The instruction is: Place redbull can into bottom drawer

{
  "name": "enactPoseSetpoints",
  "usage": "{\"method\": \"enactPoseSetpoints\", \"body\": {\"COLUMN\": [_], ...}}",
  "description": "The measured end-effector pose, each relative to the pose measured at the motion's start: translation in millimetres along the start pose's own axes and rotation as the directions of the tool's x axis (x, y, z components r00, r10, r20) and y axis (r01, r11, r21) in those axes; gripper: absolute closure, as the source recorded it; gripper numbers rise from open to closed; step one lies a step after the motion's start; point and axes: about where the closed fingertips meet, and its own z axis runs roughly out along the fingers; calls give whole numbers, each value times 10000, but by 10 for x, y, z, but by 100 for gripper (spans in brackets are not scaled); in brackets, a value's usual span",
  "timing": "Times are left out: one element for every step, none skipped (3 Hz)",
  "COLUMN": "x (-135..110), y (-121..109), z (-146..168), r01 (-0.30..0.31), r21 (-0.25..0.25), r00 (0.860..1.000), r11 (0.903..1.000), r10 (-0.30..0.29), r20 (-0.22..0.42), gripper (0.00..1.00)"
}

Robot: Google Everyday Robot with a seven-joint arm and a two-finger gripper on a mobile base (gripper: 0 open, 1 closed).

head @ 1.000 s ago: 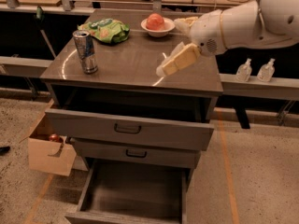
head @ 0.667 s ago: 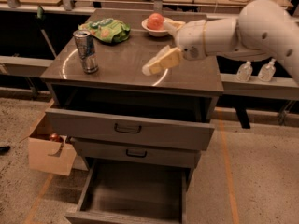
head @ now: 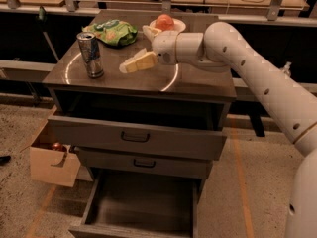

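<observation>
The redbull can (head: 91, 54) stands upright on the left part of the cabinet top (head: 198, 81). It is slim, silver and blue, with a shiny top. My gripper (head: 130, 63) reaches in from the right, a little above the cabinet top, to the right of the can and apart from it. Its pale fingers (head: 140, 62) point left toward the can, and nothing is between them. The bottom drawer (head: 143, 205) is pulled far out at floor level, and its dark inner floor shows bare.
A green snack bag (head: 110, 31) lies behind the can. A white plate (head: 179, 25) with a red apple (head: 164, 22) sits at the back. The top drawer (head: 136, 135) is part-way out, the middle drawer (head: 143, 162) slightly. A cardboard box (head: 52, 162) stands on the floor at left.
My arm has swung left across the cabinet top, bringing the gripper closer to the can. The can and drawers have not moved.
</observation>
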Motion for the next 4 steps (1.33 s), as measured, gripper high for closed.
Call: {"method": "enactPoseSetpoints", "body": {"x": [-38, -132, -194, -253], "y": [48, 147, 211, 253], "z": [510, 814, 1108, 1340], "r01": [-642, -945, -870, -681], "r21": [-241, -627, -768, -939], "r00": [9979, 9952, 9956, 9964], "r11": [9976, 9935, 9932, 9932], "r10": [642, 960, 895, 725], "r20": [18, 207, 288, 444], "gripper": [0, 0, 0, 18]}}
